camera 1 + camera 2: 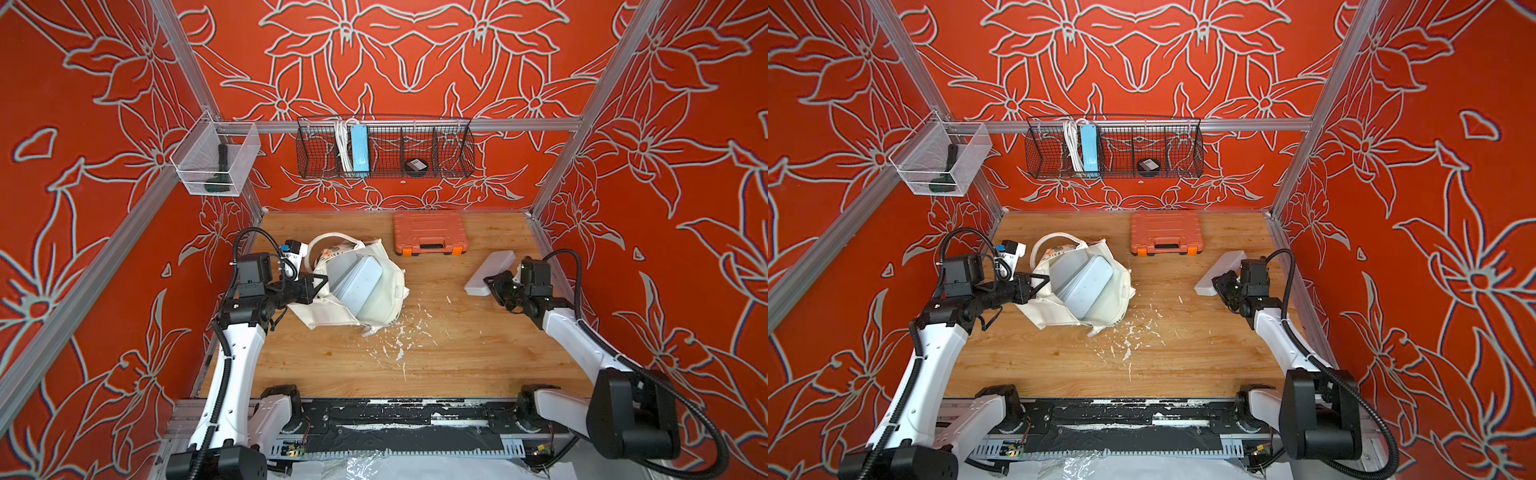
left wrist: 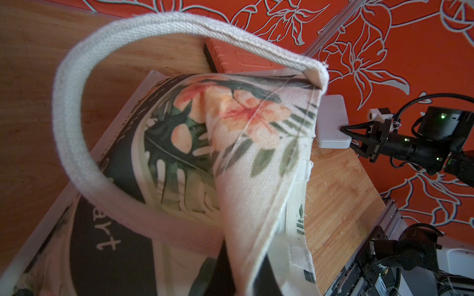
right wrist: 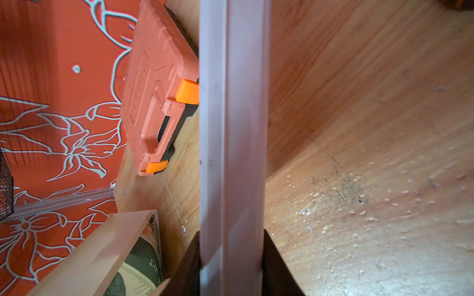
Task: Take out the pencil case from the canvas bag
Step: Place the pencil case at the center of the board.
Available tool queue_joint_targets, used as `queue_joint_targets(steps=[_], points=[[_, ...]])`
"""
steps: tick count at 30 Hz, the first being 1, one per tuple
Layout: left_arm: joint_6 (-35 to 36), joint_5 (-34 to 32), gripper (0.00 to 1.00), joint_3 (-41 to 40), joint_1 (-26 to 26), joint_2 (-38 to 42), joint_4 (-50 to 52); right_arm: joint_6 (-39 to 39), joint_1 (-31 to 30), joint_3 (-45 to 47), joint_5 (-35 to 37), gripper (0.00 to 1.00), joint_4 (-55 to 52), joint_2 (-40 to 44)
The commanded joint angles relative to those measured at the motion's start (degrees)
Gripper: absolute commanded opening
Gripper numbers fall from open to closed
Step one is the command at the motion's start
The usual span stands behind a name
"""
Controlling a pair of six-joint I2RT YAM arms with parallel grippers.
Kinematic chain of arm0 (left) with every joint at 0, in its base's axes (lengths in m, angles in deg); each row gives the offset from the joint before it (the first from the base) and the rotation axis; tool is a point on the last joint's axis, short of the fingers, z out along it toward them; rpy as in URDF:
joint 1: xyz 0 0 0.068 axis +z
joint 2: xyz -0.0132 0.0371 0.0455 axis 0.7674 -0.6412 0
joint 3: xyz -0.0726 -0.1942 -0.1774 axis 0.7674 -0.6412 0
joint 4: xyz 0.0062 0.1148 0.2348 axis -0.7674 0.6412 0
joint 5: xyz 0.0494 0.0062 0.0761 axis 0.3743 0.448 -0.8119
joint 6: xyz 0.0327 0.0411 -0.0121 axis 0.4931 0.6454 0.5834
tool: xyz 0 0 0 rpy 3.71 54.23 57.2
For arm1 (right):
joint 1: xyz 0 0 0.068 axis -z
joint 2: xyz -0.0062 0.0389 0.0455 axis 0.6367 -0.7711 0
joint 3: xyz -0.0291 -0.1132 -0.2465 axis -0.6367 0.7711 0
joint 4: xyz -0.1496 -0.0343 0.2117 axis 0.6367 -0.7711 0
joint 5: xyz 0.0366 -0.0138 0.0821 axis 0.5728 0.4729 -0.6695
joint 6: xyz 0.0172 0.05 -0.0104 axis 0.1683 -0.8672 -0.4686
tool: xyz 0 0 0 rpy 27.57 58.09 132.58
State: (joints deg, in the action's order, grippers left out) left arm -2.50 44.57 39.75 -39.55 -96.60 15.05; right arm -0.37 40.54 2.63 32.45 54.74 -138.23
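The left fingers (image 1: 318,286) pinch shut on the canvas bag (image 1: 388,291) rim, propping its mouth open. Well to the right, the right fingers (image 1: 496,284) clamp the near end of the white pencil case (image 1: 494,264), which is outside the bag, long axis pointing away from them.

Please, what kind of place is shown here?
Probably a robot test cell, likely in a lab: two robot arms mounted at a wooden table, boxed in by an aluminium frame with red flower-print walls, and wire baskets hung on its rail.

Printed canvas bag (image 2: 243,133) looms close; right claw (image 2: 345,136) pinches white pencil case (image 2: 331,115).
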Motion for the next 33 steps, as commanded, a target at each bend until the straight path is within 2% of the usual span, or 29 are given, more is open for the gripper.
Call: queue_joint_targets(steps=[1, 12, 24, 28, 33], points=[[0.39, -0.22, 0.0, 0.09, 0.33, -0.54, 1.86, -3.14, 0.23, -2.19, -0.44, 0.29, 2.88, -1.89], [0.39, -0.27, 0.0, 0.09, 0.42, -1.06, 1.86, -9.64, -0.77, -1.03, 7.82, 0.27, 8.09, -5.18], [0.66, -0.77, 0.0, -0.01, 0.42, -1.68, 1.95, -14.7, -3.93, -4.42, 8.78, 0.29, 14.43, -19.19], [0.66, -0.88, 0.0, 0.01, 0.58, -1.68, 1.78, -15.51, -4.77, -5.38, 9.71, 0.35, 14.72, -21.88], [0.66, -0.9, 0.0, -0.07, 0.56, -1.68, 1.77, -15.43, -5.06, -6.62, 8.47, 0.49, 13.71, -24.52]])
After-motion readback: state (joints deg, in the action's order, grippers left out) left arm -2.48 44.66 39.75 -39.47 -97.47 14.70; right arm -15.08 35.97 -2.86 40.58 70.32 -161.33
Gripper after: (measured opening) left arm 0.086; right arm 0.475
